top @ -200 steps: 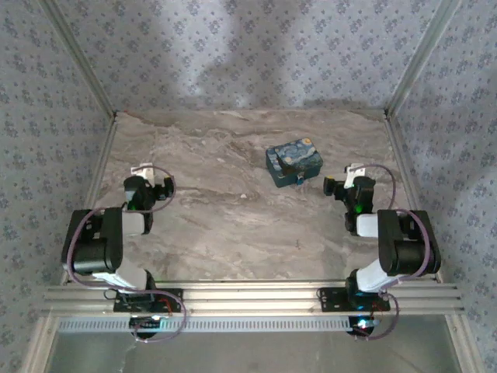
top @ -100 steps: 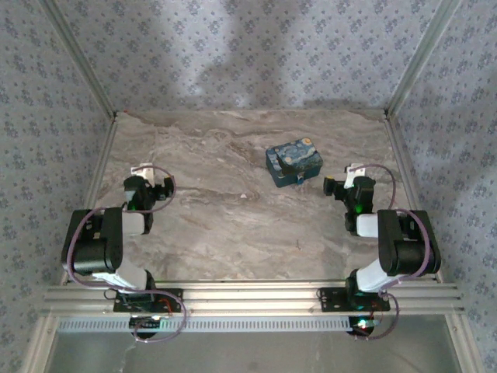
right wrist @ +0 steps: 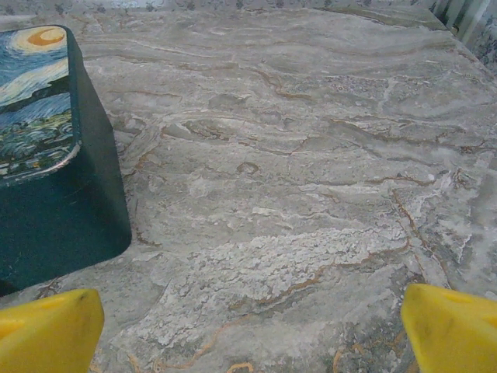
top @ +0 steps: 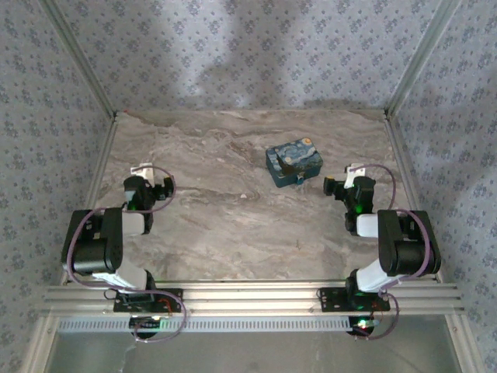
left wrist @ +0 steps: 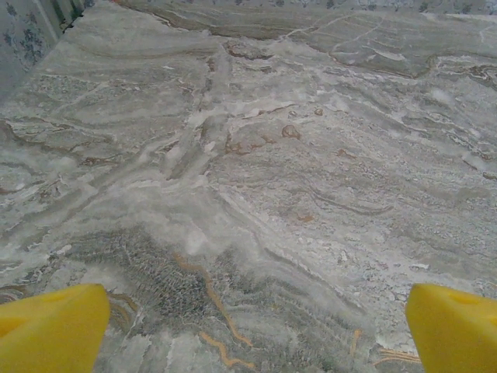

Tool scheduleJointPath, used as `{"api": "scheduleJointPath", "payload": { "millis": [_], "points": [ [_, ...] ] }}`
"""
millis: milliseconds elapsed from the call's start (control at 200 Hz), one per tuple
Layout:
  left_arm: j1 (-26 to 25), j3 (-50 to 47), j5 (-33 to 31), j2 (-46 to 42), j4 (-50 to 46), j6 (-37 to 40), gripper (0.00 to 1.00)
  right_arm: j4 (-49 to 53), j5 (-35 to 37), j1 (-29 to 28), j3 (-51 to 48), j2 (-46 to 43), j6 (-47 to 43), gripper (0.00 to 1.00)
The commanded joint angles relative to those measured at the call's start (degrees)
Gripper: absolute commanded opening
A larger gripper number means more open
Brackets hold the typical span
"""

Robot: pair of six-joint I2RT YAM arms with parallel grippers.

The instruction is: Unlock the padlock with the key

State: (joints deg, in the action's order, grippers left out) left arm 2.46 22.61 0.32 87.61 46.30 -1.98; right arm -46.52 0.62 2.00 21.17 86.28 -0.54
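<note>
The marble table (top: pixel 210 225) spans the top view. The starry-night box (top: pixel 295 163) lies left of the right gripper (right wrist: pixel 248 330). Its painted lid reads clearly in the right wrist view, while the left gripper (left wrist: pixel 250 326) faces bare marble. Both jaws are spread wide. The padlock is too small to tell for certain; a pale speck (top: pixel 300 180) sits on the box's near face.

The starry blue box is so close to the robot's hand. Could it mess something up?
1. The box sits just left of the right gripper, whose fingers are spread wide. A sideways swing could knock it.
2. Neither gripper holds the box, and the marble table looks smooth, so a push might slide it away.
3. The left gripper, also open, is far across the table from the box, so it probably couldn't steady it quickly.
</note>
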Motion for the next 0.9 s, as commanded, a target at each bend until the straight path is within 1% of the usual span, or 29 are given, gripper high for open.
{"api": "scheduleJointPath", "payload": {
  "millis": [0,125,230,285,330,415,510,560,615,770,894],
  "points": [
    [-0.4,-1.3,-1.7,-5.8,-0.3,-0.2,0.98,2.0,0.2,0.4,-0.9,-5.4,-0.4,1.0],
    [-1.0,0.0,-3.7,-13.9,-8.7,-0.4,0.98,13.8,-0.4,0.5,1.7,-12.4,0.7,1.0],
    [-1.8,1.7,-4.0,-20.8,-16.0,-3.8,0.98,19.0,-0.8,0.6,2.0,-17.8,2.8,1.0],
    [-2.2,3.5,-3.6,-23.8,-21.2,-7.9,0.98,22.0,-2.1,0.7,2.7,-20.2,4.1,1.0],
    [-2.3,5.4,-2.5,-25.4,-25.3,-12.8,0.98,24.8,-3.8,1.1,3.9,-21.3,5.2,1.0],
    [-2.6,9.8,1.9,-26.2,-33.6,-22.5,0.98,30.4,-9.3,2.9,7.9,-21.2,8.2,1.0],
    [-5.2,14.7,6.6,-23.3,-39.8,-30.2,0.98,33.9,-17.8,5.1,12.5,-18.4,12.8,1.0],
    [-7.9,17.0,8.5,-20.7,-41.4,-32.7,0.98,35.3,-21.9,5.8,15.4,-16.2,14.5,1.0],
    [-11.3,19.8,10.3,-17.2,-42.7,-34.6,0.98,37.3,-24.7,5.9,18.6,-13.0,15.4,1.0],
    [-20.7,27.6,13.5,-6.7,-42.8,-37.5,0.98,41.9,-29.0,5.9,27.3,-3.0,16.3,1.0],
    [-26.6,33.7,15.8,1.5,-41.9,-39.3,0.98,42.0,-29.4,5.1,32.1,4.3,16.8,1.0]
  ]
}}
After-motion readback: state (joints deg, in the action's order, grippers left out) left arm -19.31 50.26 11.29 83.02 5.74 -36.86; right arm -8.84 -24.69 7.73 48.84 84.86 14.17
